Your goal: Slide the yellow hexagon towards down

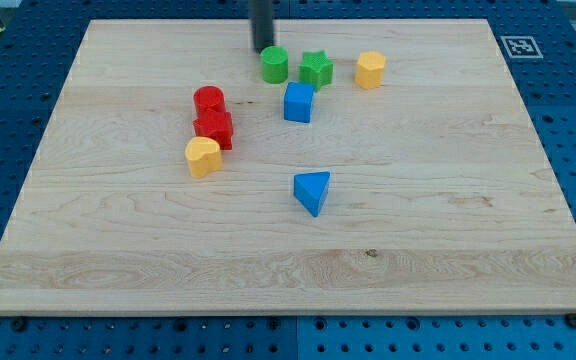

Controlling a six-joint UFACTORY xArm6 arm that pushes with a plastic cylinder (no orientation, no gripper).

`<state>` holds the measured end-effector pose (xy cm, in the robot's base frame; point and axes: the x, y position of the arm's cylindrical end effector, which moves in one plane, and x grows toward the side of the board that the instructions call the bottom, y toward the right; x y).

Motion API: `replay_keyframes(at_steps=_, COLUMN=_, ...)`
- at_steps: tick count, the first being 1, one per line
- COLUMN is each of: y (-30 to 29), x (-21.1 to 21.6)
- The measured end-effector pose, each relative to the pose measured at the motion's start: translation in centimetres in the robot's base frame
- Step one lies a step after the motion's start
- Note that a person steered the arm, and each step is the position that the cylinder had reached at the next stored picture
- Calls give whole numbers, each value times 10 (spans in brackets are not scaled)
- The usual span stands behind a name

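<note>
The yellow hexagon (370, 70) lies near the view's top, right of centre. My tip (263, 48) is at the view's top, well left of the hexagon, just above and left of a green cylinder (274, 64). A green star (316, 69) lies between the cylinder and the hexagon. The tip touches no block that I can make out.
A blue block (299, 102) sits just below the green blocks. A red cylinder (208, 101), a red block (214, 128) and a yellow heart-like block (203, 156) cluster at the left. A blue triangle (312, 191) lies near the centre. The wooden board (448, 250) rests on a blue pegboard.
</note>
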<state>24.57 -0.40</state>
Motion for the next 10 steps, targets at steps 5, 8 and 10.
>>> replay_keyframes(at_steps=5, y=115, x=33)
replay_keyframes(at_steps=8, y=111, x=100)
replay_keyframes(at_steps=10, y=107, x=150)
